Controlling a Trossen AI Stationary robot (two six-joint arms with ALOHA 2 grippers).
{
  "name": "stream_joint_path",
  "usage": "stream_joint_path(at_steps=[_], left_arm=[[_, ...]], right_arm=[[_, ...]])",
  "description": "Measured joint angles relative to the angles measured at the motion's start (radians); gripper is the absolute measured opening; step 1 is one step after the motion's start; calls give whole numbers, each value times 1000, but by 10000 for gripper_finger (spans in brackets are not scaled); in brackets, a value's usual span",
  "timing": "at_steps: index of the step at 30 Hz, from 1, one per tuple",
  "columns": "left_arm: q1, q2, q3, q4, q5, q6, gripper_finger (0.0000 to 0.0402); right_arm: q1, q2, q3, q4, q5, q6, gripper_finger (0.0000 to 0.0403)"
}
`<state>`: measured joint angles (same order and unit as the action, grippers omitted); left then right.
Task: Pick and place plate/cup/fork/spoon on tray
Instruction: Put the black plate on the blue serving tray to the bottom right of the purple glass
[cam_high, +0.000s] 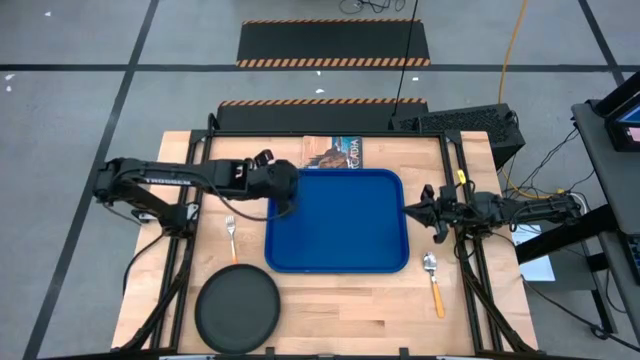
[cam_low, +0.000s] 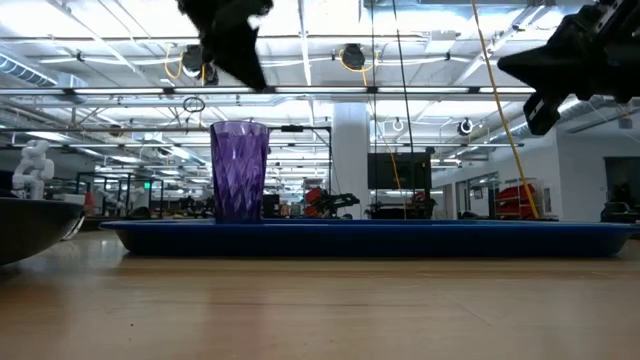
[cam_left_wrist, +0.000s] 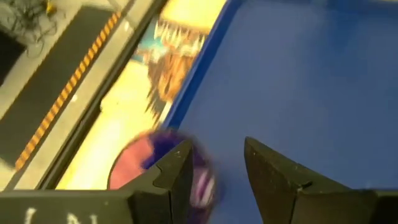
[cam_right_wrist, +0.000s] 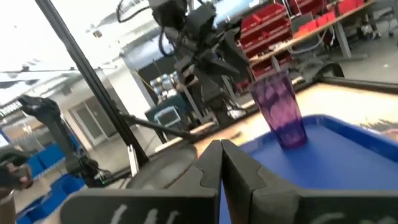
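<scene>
The purple ribbed cup (cam_low: 238, 170) stands upright on its base at the left end of the blue tray (cam_high: 340, 225). My left gripper (cam_low: 240, 60) hangs open just above the cup and clear of it. The left wrist view shows the cup (cam_left_wrist: 158, 168) below the spread fingers. In the high view my left gripper (cam_high: 283, 205) hides the cup. The dark plate (cam_high: 237, 310) lies at the table's front left, and the fork (cam_high: 231, 237) lies left of the tray. The spoon (cam_high: 433, 277) lies right of the tray's front corner. My right gripper (cam_high: 422, 210) is shut and empty beside the tray's right edge.
A printed booklet (cam_high: 335, 151) lies on the table just beyond the tray's far edge. The plate's rim (cam_low: 30, 225) shows at the left of the low view. Bare wood lies in front of the tray, between the plate and the spoon.
</scene>
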<state>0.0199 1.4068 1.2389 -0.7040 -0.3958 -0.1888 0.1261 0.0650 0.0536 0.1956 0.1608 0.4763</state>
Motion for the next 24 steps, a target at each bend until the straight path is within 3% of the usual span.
stream_joint_path(at_steps=[6,14,24], left_arm=[[-162,-45,0,-59,-1,-96,147],[-489,-44,0,-67,-74,-263,147],[-833,107,0,-79,-127,-428,147]], right_arm=[[0,17,0,91,38,-54,0],[0,35,0,155,149,-192,0],[-1,49,0,275,206,-297,0]])
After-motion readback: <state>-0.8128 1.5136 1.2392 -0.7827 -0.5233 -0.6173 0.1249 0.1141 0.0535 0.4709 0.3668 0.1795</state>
